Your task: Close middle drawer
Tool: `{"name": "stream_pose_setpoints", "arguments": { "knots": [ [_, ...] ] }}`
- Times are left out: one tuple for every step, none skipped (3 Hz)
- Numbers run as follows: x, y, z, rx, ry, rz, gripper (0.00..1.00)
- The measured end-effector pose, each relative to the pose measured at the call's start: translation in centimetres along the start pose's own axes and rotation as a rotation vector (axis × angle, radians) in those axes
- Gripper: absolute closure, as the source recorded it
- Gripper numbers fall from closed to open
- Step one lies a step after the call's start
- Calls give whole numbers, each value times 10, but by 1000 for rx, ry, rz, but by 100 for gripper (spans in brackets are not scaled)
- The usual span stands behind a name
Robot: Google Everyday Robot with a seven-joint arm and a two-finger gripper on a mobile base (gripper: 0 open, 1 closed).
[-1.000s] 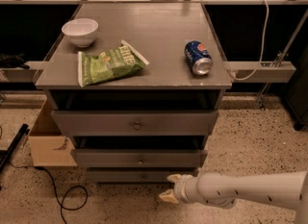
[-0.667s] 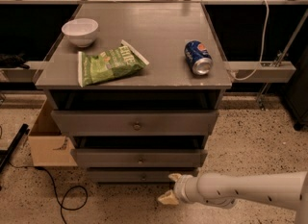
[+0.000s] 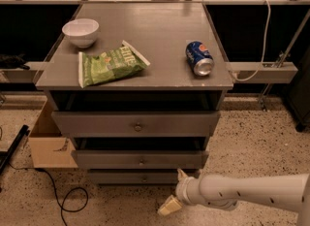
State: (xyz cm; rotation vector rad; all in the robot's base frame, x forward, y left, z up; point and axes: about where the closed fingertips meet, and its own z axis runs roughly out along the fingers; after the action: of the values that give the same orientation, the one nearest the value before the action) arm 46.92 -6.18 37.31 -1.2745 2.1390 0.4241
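Note:
The middle drawer (image 3: 140, 160) is a grey front with a small round knob, second of three in the cabinet. It stands partly pulled out, with a dark gap above it. The upper drawer (image 3: 137, 123) juts out further, and the lowest drawer (image 3: 135, 176) sits just below. My gripper (image 3: 174, 190) hangs low in front of the cabinet's lower right corner, below the middle drawer and touching nothing. It is open, with one tan fingertip (image 3: 181, 174) up near the lowest drawer and the other pointing down-left. The white arm runs off to the right.
On the cabinet top (image 3: 160, 31) are a white bowl (image 3: 81, 31), a green chip bag (image 3: 109, 64) and a blue soda can (image 3: 199, 58) lying on its side. A cardboard box (image 3: 46, 142) and a black cable (image 3: 63, 198) lie on the floor at left.

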Motion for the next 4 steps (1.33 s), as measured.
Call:
{"name": "stream_pose_setpoints", "arguments": {
  "knots": [
    [1, 2, 2, -4, 8, 0, 0],
    [-13, -6, 10, 16, 12, -30, 4],
    [-18, -11, 15, 25, 8, -38, 27],
    [-18, -11, 15, 25, 8, -38, 50]
  ]
}}
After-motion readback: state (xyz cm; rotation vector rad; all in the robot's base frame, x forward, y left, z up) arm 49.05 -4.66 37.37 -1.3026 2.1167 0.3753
